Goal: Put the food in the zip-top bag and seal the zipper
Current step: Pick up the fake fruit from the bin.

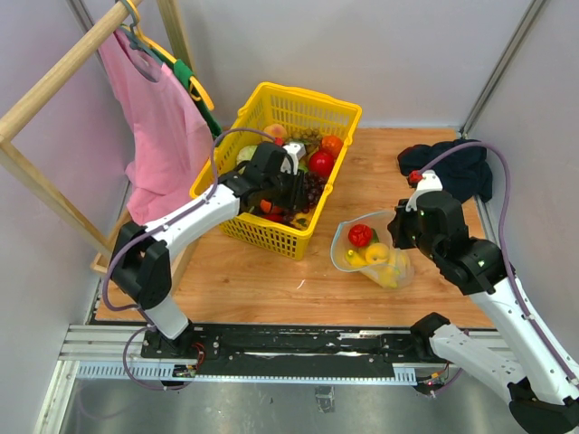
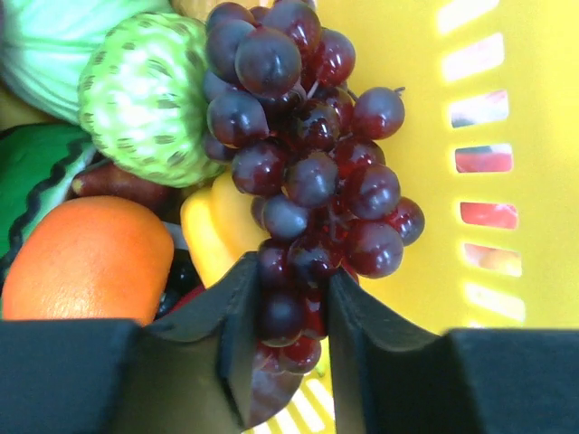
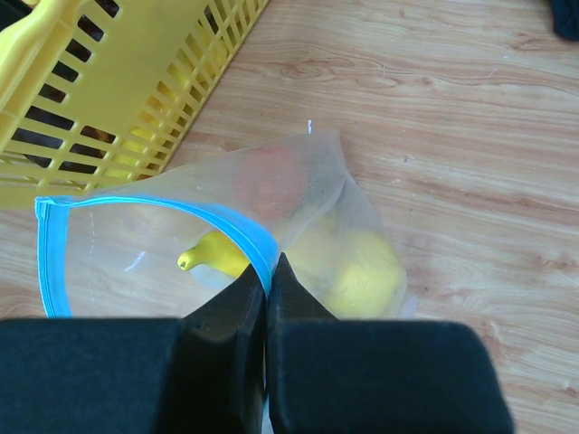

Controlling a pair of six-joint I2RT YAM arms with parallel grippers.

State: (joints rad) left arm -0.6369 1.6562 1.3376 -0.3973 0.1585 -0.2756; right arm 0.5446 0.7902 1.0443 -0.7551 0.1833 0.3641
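The bench (image 1: 271, 280) carries the yellow basket (image 1: 298, 101) toward its far edge, left of centre. The zip-top bag (image 1: 336, 242) lies nearer the right edge with red and yellow food (image 1: 378, 254) inside. In the basket, the left claw (image 2: 291, 282) grasps only the lower end of the grapes (image 2: 308, 163). On lifting, the bunch could tear loose or snag the basket wall. The right claw (image 3: 268, 271) is clenched on the blue zipper (image 3: 172, 210). If that grip slips, the floppy mouth would likely collapse shut.

Right claw (image 3: 266, 287) pinches zip-top bag (image 3: 298, 194) rim — banana (image 3: 214, 254) inside.
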